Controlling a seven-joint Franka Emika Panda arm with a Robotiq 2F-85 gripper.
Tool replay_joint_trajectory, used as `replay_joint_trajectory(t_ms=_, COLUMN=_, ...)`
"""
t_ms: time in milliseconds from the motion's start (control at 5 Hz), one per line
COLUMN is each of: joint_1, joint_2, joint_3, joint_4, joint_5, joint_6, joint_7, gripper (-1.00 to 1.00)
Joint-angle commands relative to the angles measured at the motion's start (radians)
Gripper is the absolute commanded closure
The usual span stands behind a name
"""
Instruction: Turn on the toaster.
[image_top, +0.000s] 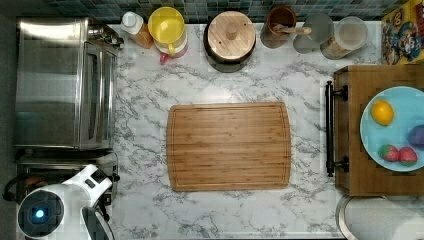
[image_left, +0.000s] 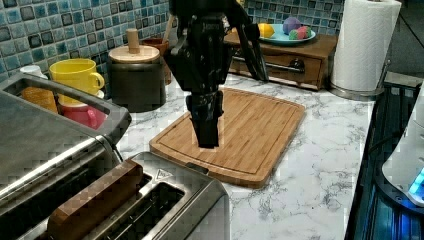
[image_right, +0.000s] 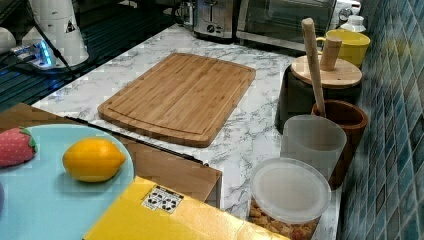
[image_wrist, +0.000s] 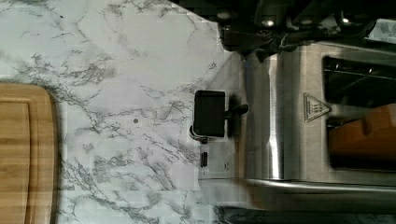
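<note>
Plainly, bare marble worktop lies open between the cutting board and the toaster, which sits at the top view's lower left, just beside the big toaster oven. Its long slots run along the worktop's edge, with the black lever facing the board. Hanging above the toaster, the dark end effector grips nothing; I cannot tell how wide it stands.

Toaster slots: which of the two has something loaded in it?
In the left view, the toaster slot on the side toward the toaster oven holds a brown slice standing proud; the slot toward the cutting board looks dark and empty.
</note>
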Motion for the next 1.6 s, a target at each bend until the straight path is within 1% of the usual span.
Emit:
replay_joint_trajectory(t_ms=200, joint_1=-0.034, joint_2=0.031, joint_3=-0.024, joint_4=0.021, joint_5=-0.026, joint_6=0.126, joint_7=0.078, gripper=1.0)
replay_joint_trajectory(t_ms=400, joint_1=-0.007, joint_2=0.041, joint_3=-0.033, joint_4=0.02, joint_5=-0.053, joint_6=0.135, joint_7=0.083, gripper=1.0)
replay_joint_trajectory(t_ms=600, joint_1=-0.025, joint_2=0.061, joint_3=-0.019, joint_4=0.021, joint_5=-0.029, joint_6=0.131, joint_7=0.059, gripper=1.0)
replay_joint_trajectory(t_ms=800, joint_1=-0.019, joint_2=0.072, joint_3=-0.021, joint_4=0.033, joint_5=-0.014, joint_6=0.118, joint_7=0.031, gripper=1.0)
replay_joint_trajectory(t_ms=1600, joint_1=-0.028, joint_2=0.2, joint_3=-0.025, joint_4=0.062, joint_5=-0.093, joint_6=0.084, joint_7=0.061, gripper=1.0)
